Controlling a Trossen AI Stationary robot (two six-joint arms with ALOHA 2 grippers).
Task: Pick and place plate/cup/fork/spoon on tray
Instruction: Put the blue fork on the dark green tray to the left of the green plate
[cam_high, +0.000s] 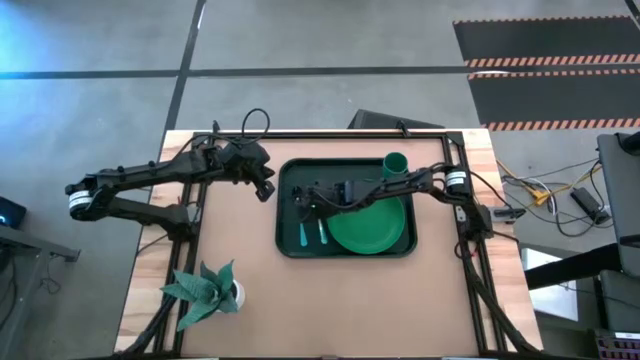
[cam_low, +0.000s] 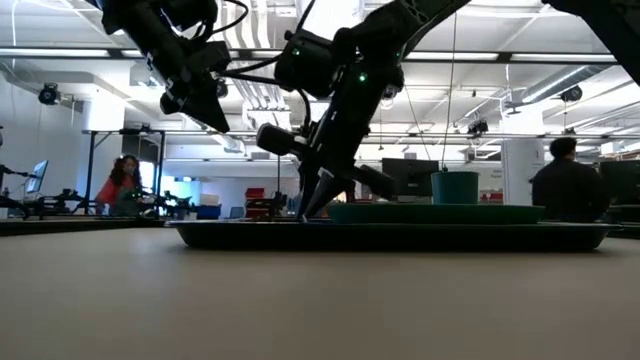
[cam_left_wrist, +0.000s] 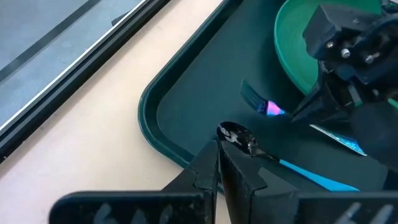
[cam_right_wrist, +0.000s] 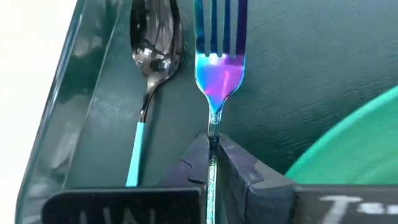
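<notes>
Counter (cam_high: 330, 300): wooden top, carries everything listed below.

Tray (cam_high: 290, 175): dark green; already holds plate, cup, spoon. Risk: its raised rim lies well away from the right gripper's fingers, so only a large sideways drift could knock them against it.

Plate (cam_high: 372, 228): bright green, just beside the fingers. Risk: a fork let go at a tilt could lean on its rim.

Cup (cam_high: 395, 163): upright in the tray's corner, well away from the fingers.

Right gripper (cam_right_wrist: 212, 149): fingers clamped on the fork's handle, low over the tray.

Left gripper (cam_left_wrist: 219, 163): fingers together, empty, outside the tray rim.

Spoon (cam_right_wrist: 151, 46): flat, alongside the fork. Risk: the released fork could slide onto it.

Fork (cam_right_wrist: 217, 68): tines ahead of the fingertips, whether touching the tray is unclear.
</notes>
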